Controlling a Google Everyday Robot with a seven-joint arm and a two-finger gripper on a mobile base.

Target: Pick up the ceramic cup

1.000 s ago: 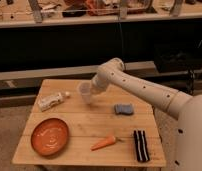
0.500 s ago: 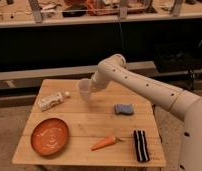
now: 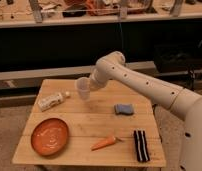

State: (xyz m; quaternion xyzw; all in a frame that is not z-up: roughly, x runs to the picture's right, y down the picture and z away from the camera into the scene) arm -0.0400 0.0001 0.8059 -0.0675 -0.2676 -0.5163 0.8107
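Above the desk's far left part, the gripper pinches the ceramic cup, lifted, right of the white bottle.

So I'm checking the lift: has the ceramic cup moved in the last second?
Yes. The ceramic cup, at the hand, rose slightly above the table.

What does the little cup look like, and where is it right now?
The ceramic cup is small, pale whitish and a bit see-through looking, with no handle, narrowing toward its base. It sits tilted at the end of the arm, at the tool, which holds it above the wooden table, not touching the wood. The white bottle lies below, to its left.
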